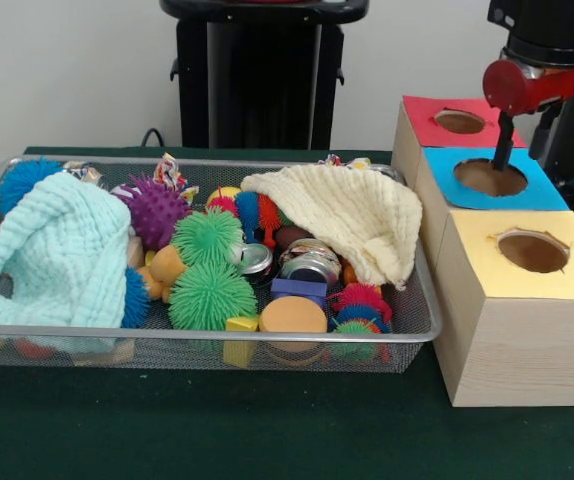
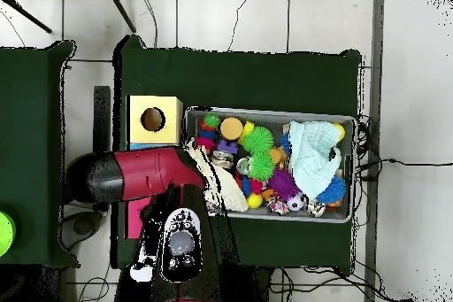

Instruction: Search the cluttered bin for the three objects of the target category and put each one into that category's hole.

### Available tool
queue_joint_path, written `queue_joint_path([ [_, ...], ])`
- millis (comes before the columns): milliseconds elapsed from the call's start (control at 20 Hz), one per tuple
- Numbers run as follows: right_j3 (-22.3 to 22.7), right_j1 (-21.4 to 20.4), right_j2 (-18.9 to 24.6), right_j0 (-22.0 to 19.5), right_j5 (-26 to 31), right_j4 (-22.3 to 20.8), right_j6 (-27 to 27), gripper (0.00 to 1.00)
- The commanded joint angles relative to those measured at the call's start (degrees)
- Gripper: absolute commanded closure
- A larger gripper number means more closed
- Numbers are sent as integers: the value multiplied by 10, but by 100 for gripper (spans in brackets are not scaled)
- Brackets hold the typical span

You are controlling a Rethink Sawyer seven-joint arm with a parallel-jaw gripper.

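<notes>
The wire mesh bin (image 1: 207, 335) sits on the green table, full of clutter; it also shows in the overhead view (image 2: 265, 111). No crushed clear bottle with a blue label shows in either view. My gripper (image 1: 504, 155) hangs at the far right, directly above the hole (image 1: 490, 178) of the blue-topped box (image 1: 542, 190), with its tip at the hole's rim. It is open, and nothing shows in it. In the overhead view the red arm (image 2: 142, 174) hides the gripper and the blue box.
A red-topped box (image 1: 422, 115) and a yellow-topped box (image 1: 512, 300) flank the blue one. In the bin lie a mint cloth (image 1: 62, 255), a cream cloth (image 1: 347, 215), green (image 1: 207, 238) and purple (image 1: 157, 212) spiky balls, metal cans (image 1: 310, 262) and blocks.
</notes>
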Motion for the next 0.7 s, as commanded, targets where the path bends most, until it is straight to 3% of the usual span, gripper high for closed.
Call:
queue_joint_path([
  [50,41,-2,42,-19,-30,28,108,0],
  [250,36,-14,7,-9,7,11,108,0],
  [700,41,-39,-22,-18,-17,-2,109,0],
])
